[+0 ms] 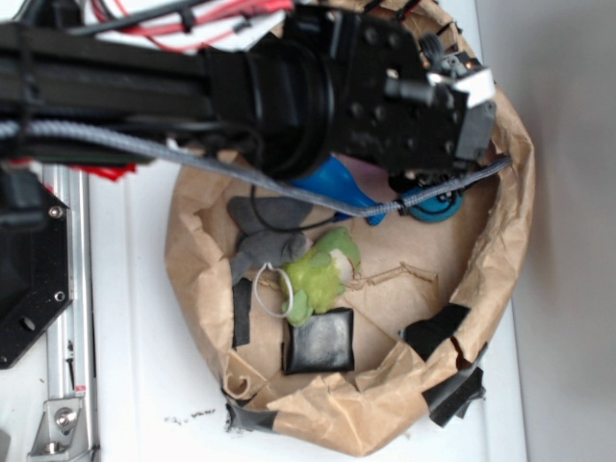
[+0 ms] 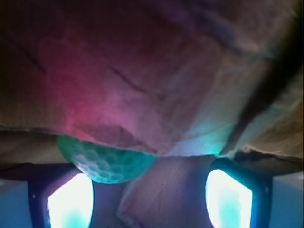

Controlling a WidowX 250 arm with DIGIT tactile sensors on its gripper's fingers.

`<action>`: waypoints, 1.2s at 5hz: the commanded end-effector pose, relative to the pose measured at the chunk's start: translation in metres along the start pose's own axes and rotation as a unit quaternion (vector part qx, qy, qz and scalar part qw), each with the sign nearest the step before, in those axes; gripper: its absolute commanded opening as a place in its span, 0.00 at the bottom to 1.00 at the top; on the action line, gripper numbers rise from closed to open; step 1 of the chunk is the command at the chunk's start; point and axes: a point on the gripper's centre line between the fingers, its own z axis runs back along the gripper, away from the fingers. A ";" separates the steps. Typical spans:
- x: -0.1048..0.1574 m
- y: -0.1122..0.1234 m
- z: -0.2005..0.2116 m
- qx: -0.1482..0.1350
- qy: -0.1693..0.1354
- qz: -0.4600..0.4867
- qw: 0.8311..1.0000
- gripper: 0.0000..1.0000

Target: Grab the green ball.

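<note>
Exterior: end effector (image 1: 433, 188) is seen at the paper nest's (image 1: 500, 260) 1 o'clock rim, over a teal ball (image 1: 438, 207); little room there. Green ball not discernible. Wrist: fingers (image 2: 71, 204) spread wide, dimpled teal ball at 7 o'clock under the crumpled paper edge (image 2: 142, 95).

I am working in a robot lab test cell: my black arm (image 1: 192, 87) trails cables over a plain white bench (image 1: 135, 366), bolted beside a metal rail (image 1: 67, 385), with a taped-up brown paper bin (image 1: 500, 250) holding toys.
</note>
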 end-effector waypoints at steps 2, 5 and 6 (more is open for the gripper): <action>-0.005 0.009 0.032 -0.040 -0.009 0.010 0.999 1.00; 0.001 -0.021 0.042 -0.024 -0.062 0.011 0.998 1.00; 0.014 -0.031 0.024 -0.012 -0.061 -0.005 0.998 1.00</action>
